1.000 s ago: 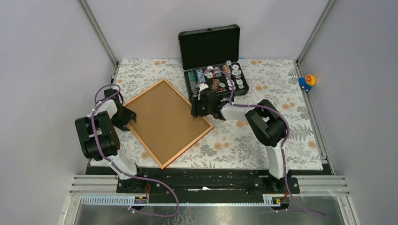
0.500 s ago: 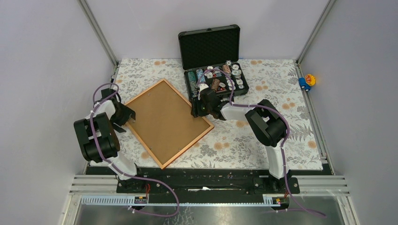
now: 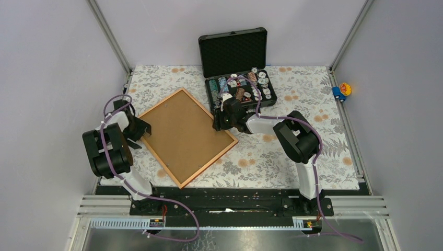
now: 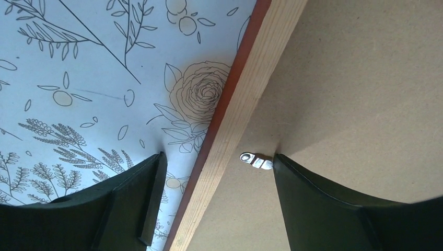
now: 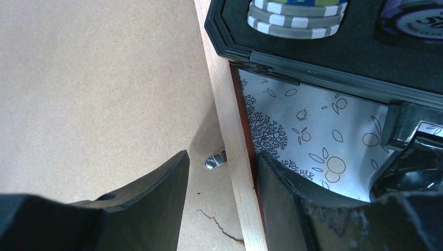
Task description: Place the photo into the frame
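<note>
Backing board (image 3: 184,135), plain brown, fills the frame (image 3: 162,101), which lies face down and askew at the centre-left of the top view, its right corner close to the black case (image 3: 232,51) of chips. I see the photo nowhere; it may lie under the board, but I cannot tell.

Each arm stands over an opposite rail. The left gripper (image 3: 140,128), at the frame's left corner, has its jaws spread wide astride the wooden rail, gripping nothing, and a small metal tab (image 4: 256,159) lies just off its inner finger. The right gripper (image 3: 223,121), at the right edge, also straddles its rail with jaws apart, a gap showing on the board side, and a second tab (image 5: 215,161) lies between them.

To my eye the work is at the tabs that lock the board. Only the left one seems turned in over it. Any next move calls for a fingertip set beside a tab and a short sideways push, without shoving the frame.
</note>
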Available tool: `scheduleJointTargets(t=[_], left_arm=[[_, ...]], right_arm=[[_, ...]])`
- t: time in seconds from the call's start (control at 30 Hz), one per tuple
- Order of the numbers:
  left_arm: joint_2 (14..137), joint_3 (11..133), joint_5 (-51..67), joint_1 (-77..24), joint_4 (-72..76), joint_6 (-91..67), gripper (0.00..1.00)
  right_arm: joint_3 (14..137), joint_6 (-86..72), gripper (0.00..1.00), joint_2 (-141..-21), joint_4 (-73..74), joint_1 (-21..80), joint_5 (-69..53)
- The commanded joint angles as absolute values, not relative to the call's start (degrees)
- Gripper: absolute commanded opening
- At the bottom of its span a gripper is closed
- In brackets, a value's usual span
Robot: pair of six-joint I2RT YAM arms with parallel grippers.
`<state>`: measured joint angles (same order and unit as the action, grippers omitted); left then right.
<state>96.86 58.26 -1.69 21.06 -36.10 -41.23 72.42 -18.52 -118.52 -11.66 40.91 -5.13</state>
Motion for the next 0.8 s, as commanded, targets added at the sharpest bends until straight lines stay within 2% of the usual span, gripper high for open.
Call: scheduleJointTargets(t=[0.0, 0.17, 0.27, 0.33, 0.57, 0.77], left_arm=[[97.16, 59.2, -3.04, 21.46, -34.86, -43.02, 0.79], [96.63, 58.05, -2.73, 21.51, -34.75, -40.9, 0.64], [95.29, 56.78, -1.86, 21.75, -33.58, -39.36, 0.4], [94.37, 55.9, -0.44, 21.95, -32.27, -37.89, 0.29], [95.92, 57.21, -0.54, 22.5, -32.79, -34.3, 0.02], [94.92, 56.44, -0.61, 22.5, -31.55, -31.47, 0.0]], right_arm=[[72.66, -19.62, 0.58, -119.0, -9.23, 40.87, -7.25], [72.76, -19.7, 0.58, -119.18, -9.23, 40.88, -7.55], [72.76, -19.7, 0.57, -119.23, -9.27, 40.87, -7.56], [72.77, -19.77, 0.57, -119.27, -9.23, 40.79, -7.56], [72.73, -19.86, 0.57, -119.09, -9.32, 40.81, -7.67], [72.69, -19.87, 0.57, -119.11, -9.31, 40.74, -7.73]])
